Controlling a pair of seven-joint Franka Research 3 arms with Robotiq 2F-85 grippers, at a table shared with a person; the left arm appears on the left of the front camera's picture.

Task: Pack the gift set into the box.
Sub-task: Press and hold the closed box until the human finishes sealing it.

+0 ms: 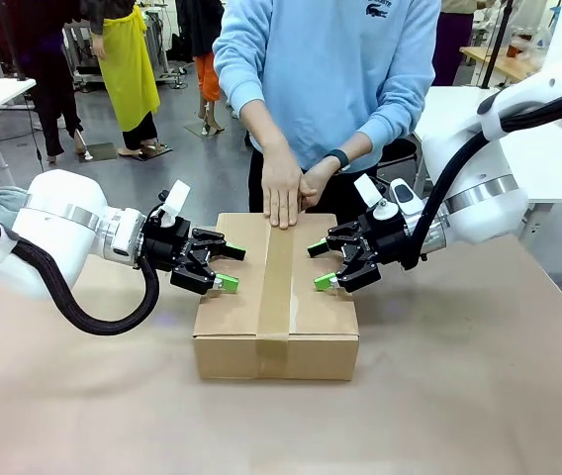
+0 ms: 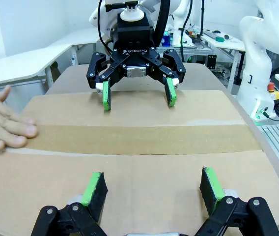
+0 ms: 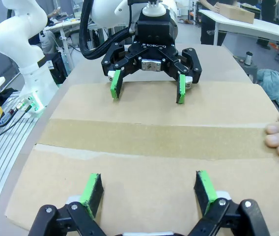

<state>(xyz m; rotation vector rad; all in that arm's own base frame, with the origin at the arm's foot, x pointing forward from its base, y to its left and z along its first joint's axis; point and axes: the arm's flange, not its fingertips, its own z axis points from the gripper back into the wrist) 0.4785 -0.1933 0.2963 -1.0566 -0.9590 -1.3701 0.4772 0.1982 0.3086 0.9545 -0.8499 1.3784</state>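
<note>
Brown tabletop fills the lower half of the front view, with the box at its centre, flaps already shut and a strip of brown tape running along the seam and down the near face. The gift set is out of sight, presumably sealed inside. The person's hands press the far end of the tape at upper centre, so the sealing step looks nearly finished; what remains is probably just for the arms to let go of the flaps and draw back without dragging the carton.

Left of the box, the left gripper has its fingers spread wide, green pads low over the lid's left half and pinching nothing. The right gripper mirrors it from the right, equally spread and empty. Whether the pads actually touch the cardboard cannot be told.
</note>
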